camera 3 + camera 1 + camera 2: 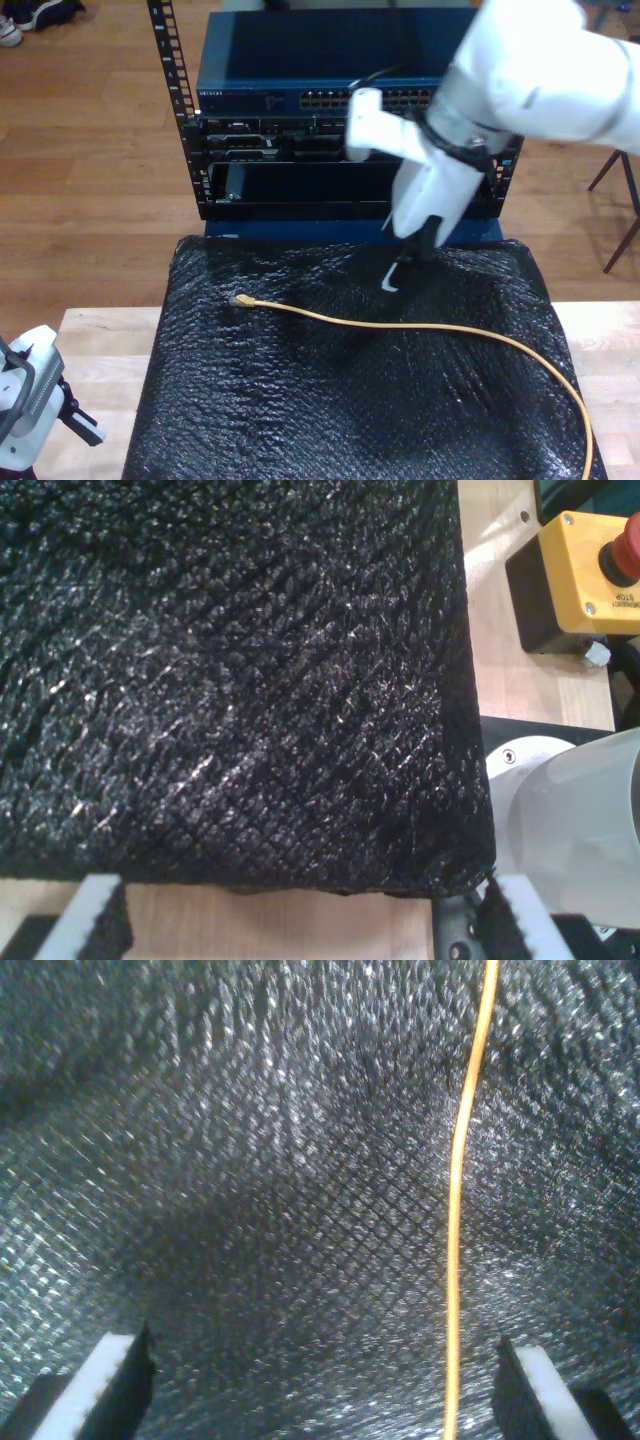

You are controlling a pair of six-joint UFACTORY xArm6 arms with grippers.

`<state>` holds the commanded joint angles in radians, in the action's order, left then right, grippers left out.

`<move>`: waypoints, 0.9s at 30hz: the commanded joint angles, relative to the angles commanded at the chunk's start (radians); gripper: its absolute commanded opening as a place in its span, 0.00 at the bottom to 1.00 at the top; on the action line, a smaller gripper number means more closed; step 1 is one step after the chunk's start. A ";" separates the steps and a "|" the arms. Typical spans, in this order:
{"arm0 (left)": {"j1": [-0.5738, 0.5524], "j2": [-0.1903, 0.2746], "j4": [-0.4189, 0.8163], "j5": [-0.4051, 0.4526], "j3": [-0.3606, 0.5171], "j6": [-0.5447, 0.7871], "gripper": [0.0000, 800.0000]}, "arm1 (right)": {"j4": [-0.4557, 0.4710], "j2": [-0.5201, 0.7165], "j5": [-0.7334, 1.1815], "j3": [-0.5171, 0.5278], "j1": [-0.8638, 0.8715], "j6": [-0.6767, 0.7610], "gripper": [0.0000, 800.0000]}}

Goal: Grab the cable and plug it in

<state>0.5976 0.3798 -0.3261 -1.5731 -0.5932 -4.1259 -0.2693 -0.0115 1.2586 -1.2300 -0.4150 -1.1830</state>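
Black textured foam mat on pale wooden table | thin yellow-orange network cable lies on mat under my second gripper, jaws apart, empty | my first gripper spread, at mat's edge | blue rack switch beyond mat

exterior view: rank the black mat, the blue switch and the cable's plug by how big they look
1. black mat, largest by far
2. blue switch, though it sits farther from the camera, so its true size against the mat is unsure
3. cable's plug, tiny
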 joint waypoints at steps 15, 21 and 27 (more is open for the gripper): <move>-0.002 -0.052 0.000 0.008 -0.029 -0.061 1.00 | 0.121 -0.293 -0.167 -0.164 -0.183 0.235 0.98; 0.002 -0.091 0.000 0.006 -0.058 -0.083 1.00 | 0.282 -0.407 -0.169 -0.256 -0.227 0.445 0.97; 0.002 -0.092 0.000 0.006 -0.058 -0.083 1.00 | 0.299 -0.491 -0.169 -0.353 -0.249 0.529 0.97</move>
<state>0.5992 0.2877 -0.3261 -1.5670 -0.6515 -4.2087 0.0299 -0.5025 1.0898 -1.5829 -0.6636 -0.6536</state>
